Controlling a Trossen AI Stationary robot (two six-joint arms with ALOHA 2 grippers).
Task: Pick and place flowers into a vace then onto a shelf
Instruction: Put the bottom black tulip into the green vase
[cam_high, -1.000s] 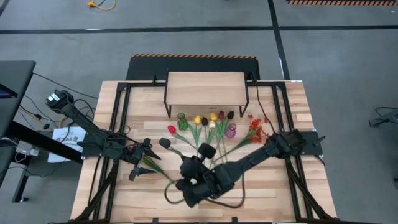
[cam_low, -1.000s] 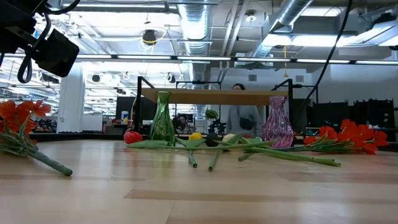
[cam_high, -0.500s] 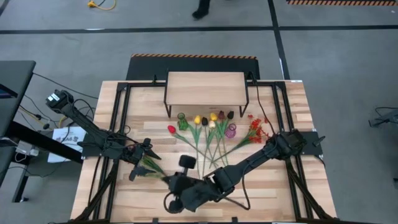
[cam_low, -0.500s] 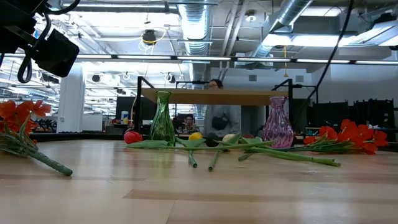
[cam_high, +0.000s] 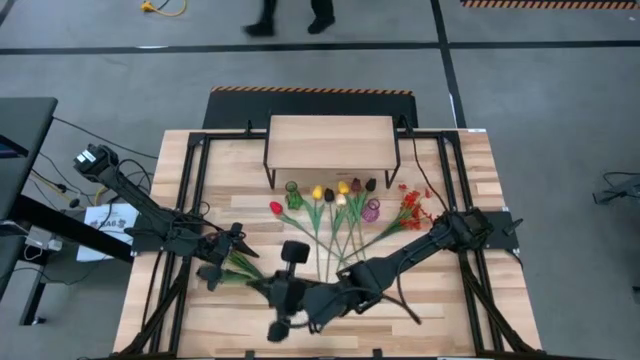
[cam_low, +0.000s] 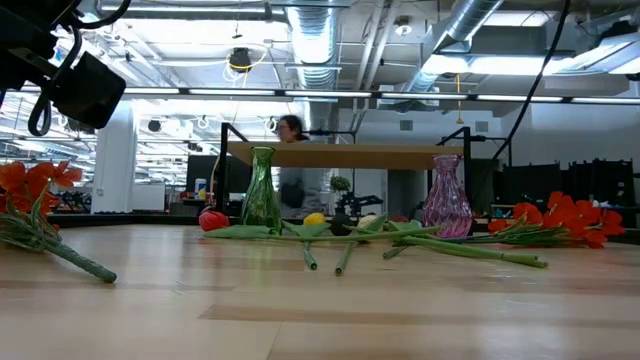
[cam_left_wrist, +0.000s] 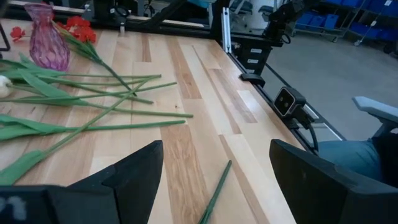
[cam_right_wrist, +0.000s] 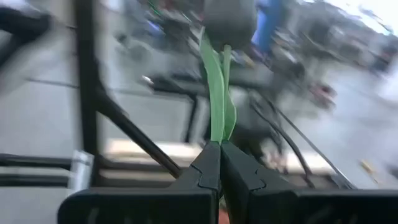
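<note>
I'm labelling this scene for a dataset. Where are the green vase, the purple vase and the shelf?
green vase (cam_low: 261, 190), low view, on the middle of its glass body.
purple vase (cam_low: 446, 197), low view, on its rounded belly.
shelf (cam_high: 330, 139), high view, on the middle of its wood plank top.

Around my bench lies grey concrete floor (cam_high: 540, 100); overhead run silver ducts (cam_low: 320, 40), and a person (cam_low: 292, 175) stands beyond

Right gripper (cam_right_wrist: 219, 163): fingers pressed together, arm stretched high toward left gripper (cam_left_wrist: 214, 168). Left gripper: fingers spread wide, nothing between, arm parked.
</note>
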